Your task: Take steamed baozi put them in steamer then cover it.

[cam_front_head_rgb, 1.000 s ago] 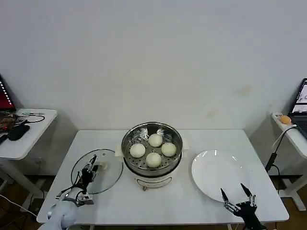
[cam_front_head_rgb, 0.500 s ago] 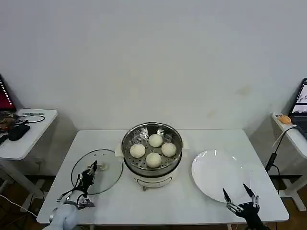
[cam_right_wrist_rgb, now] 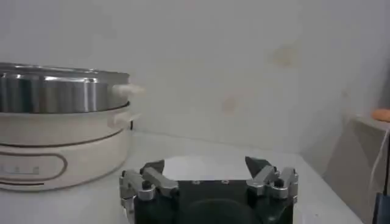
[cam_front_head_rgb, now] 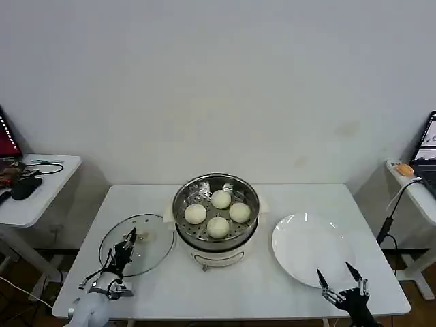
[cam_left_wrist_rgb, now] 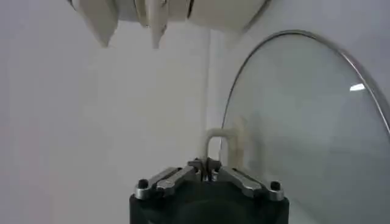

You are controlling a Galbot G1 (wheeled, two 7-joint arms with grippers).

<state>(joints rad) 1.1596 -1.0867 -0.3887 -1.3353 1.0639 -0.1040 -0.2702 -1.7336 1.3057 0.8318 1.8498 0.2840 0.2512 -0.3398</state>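
Four pale baozi sit in the shiny steel steamer on its cream pot base at the table's middle. The steamer also rises to one side in the right wrist view. The glass cover lies on the table left of the pot. My left gripper is over it, shut on the cover's cream handle, with the glass spreading beyond. My right gripper stands open at the front right, by the white plate.
The white table ends just in front of both grippers. A side table with cables stands at far left. Another one at far right carries a laptop and an orange object.
My left gripper has drawn slightly back and left on the cover and shut on its handle. The right gripper has stayed about where it was.
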